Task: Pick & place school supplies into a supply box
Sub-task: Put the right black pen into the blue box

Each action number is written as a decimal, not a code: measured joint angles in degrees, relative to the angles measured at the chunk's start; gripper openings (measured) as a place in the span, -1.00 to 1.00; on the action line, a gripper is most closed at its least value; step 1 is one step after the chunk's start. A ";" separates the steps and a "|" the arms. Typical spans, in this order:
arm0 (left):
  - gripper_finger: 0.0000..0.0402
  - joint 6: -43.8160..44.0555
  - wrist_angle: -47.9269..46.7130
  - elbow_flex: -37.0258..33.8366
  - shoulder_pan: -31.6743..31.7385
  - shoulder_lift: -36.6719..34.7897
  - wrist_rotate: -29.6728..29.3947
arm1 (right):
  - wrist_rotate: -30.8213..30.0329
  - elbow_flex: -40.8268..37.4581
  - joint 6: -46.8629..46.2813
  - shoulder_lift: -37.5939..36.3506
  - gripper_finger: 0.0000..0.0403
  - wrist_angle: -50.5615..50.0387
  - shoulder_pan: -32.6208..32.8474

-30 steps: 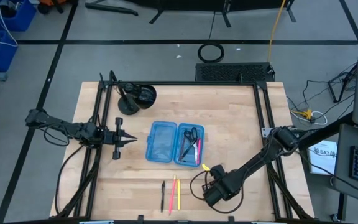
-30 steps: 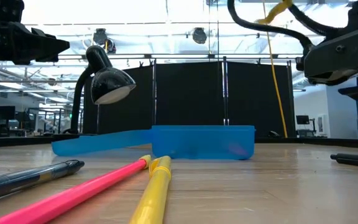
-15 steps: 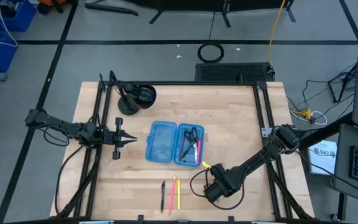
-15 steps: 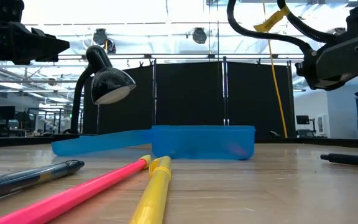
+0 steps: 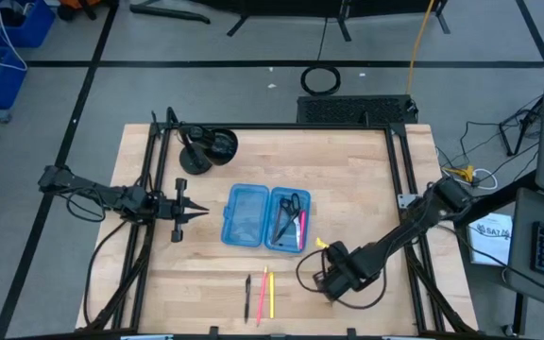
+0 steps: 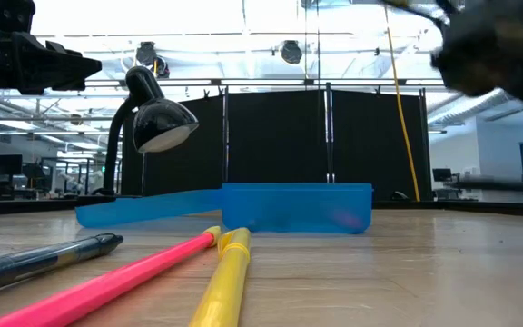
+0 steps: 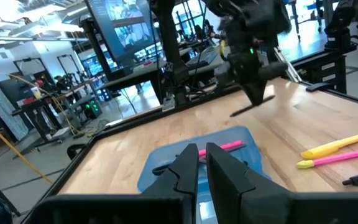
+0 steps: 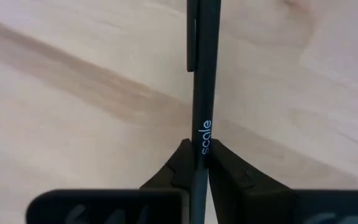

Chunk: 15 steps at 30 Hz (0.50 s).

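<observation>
The left gripper (image 5: 179, 210) hangs clenched and empty near the table's (image 5: 357, 189) left edge. Mid-table lies the supply box (image 5: 264, 219), opened flat, translucent blue plastic with rounded corners, scissors (image 5: 291, 210) and a pink pen (image 5: 301, 227) in its right half. Near the front edge, toward the right, the right gripper (image 5: 331, 281) grasps a slim black pen (image 8: 199, 93), lifted clear of the wood, its long axis across the fingers (image 8: 180, 167).

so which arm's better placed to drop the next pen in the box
The right. Its tool is already shut on a black pen, lifted off the table near the supply box. The left tool hangs beside the box with nothing in it.
</observation>
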State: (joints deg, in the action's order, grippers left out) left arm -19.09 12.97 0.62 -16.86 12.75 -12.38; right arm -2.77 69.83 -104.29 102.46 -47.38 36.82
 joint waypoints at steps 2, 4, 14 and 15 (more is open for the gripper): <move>-0.81 0.00 0.02 0.00 0.02 -0.02 -0.02 | 0.20 0.08 -0.02 -1.35 -0.91 -0.18 0.00; -0.81 0.00 0.02 0.00 0.02 0.00 -0.02 | 0.47 0.73 -0.13 -2.35 -0.91 -0.77 0.10; -0.81 0.00 0.11 0.00 0.01 0.00 -0.01 | -11.84 10.22 0.32 -10.50 -0.91 -0.36 0.02; -0.81 0.00 0.12 0.00 0.02 -0.02 -0.02 | -14.94 10.48 1.00 -11.06 -0.91 0.81 -0.05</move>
State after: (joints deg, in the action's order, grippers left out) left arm -19.09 13.09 0.62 -16.84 12.73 -12.40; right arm -17.71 80.31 -103.29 91.40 -46.57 36.77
